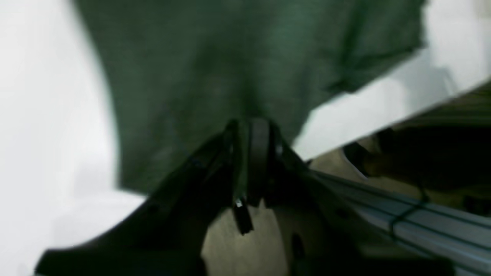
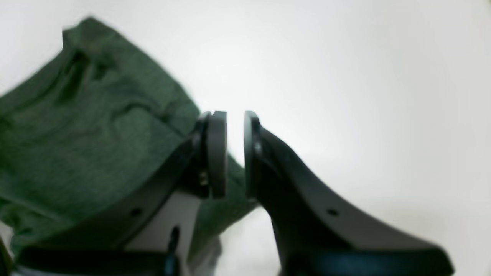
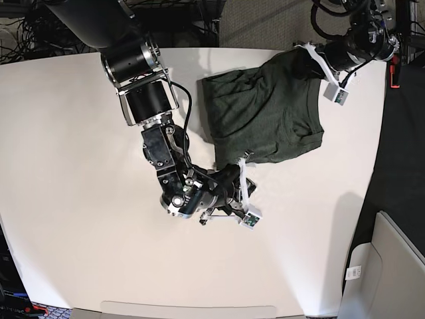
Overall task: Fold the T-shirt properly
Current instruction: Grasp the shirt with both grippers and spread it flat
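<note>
The dark olive-green T-shirt (image 3: 265,113) lies partly folded on the white table (image 3: 80,199), at the back right in the base view. My left gripper (image 3: 307,61) is at its far right corner. The left wrist view shows this gripper (image 1: 249,124) shut on a pinch of the T-shirt (image 1: 230,69), with the cloth hanging away from it. My right gripper (image 3: 229,174) is at the shirt's near left corner. In the right wrist view the right gripper (image 2: 234,115) has a narrow gap between its pads, right beside the T-shirt (image 2: 96,134) edge.
The table's right edge (image 3: 375,166) drops to a dark floor. A grey box (image 3: 392,266) stands beyond it at the lower right. Cables (image 3: 186,13) lie behind the table's far edge. Metal rails (image 1: 422,222) run below the table edge in the left wrist view.
</note>
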You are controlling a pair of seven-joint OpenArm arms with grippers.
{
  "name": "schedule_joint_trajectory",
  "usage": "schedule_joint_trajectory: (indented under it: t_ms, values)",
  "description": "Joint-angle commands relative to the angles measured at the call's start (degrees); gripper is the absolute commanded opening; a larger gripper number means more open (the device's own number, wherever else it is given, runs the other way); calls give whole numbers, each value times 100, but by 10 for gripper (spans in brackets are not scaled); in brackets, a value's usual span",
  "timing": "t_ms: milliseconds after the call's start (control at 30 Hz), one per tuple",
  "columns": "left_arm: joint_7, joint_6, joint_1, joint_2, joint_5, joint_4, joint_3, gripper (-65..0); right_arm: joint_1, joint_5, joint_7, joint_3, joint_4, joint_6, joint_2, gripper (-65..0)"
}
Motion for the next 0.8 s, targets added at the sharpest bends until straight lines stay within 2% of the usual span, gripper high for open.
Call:
schedule_joint_trajectory:
  t_ms: [0, 267, 533, 667, 767]
  values:
    - [33, -38, 87, -62, -80, 96, 83, -620, 174, -27, 97, 23, -5, -12, -31, -591]
    - [16, -38, 70, -71, -27, -10, 417, -617, -11, -45, 97, 23, -586, -12, -31, -591]
    - [-46, -29, -686, -80, 316, -1074, 435, -617, -503, -45, 53, 14, -559, -12, 73, -592]
    - [-178, -29, -1055, -80, 589, -1443, 443, -617, -670, -36, -237, 32, -357, -12, 205, -592]
    - [-362, -29, -1275, -212, 764, -1680, 478, -617, -855, -36, -545, 40, 179, -12, 407, -592]
